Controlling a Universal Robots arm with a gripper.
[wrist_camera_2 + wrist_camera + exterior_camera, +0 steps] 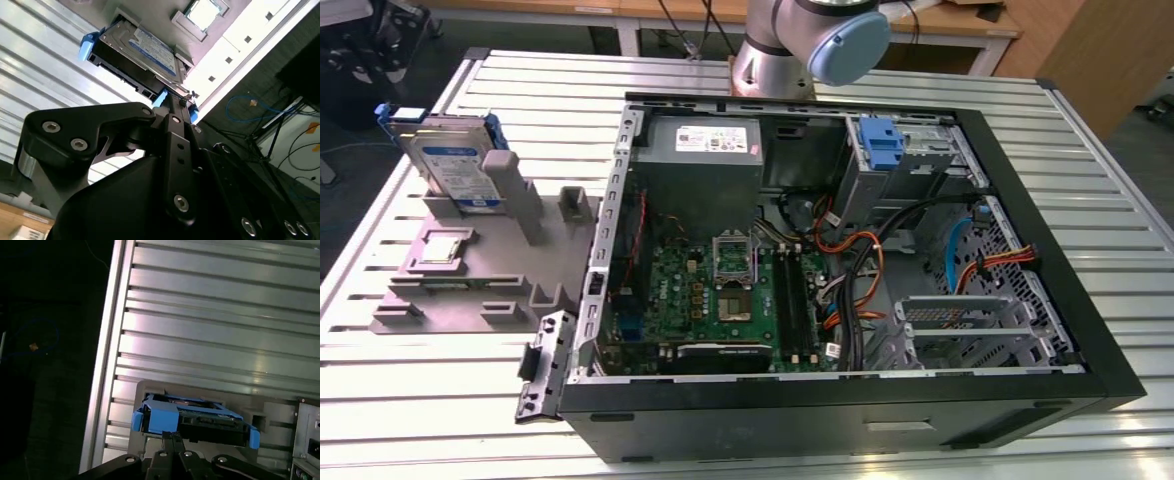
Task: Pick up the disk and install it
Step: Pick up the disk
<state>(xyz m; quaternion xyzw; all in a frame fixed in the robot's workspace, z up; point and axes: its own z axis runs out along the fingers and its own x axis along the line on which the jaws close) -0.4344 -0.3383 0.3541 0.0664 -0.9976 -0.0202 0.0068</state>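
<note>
So the disk (454, 160) was standing on edge in a slot of the grey fixture (467, 270), out at about 10 o'clock from the open computer case (1067, 330). Nothing was holding it. The gripper (172, 436) was clenched on nothing, tips pressed together. In both wrist views it lined up with one end of the disk's blue frame (150, 417), but as far as I could tell it wasn't touching.

My read was that this was the approach for the pick. To do it well, the jaws needed to spread wider than the drive's thickness before closing in. I'd have centred them on the edge and clamped the flat faces rather than the connector end. Any lift wanted to run straight along the slot, since a tilt could've jammed it against the fixture's posts.
</note>
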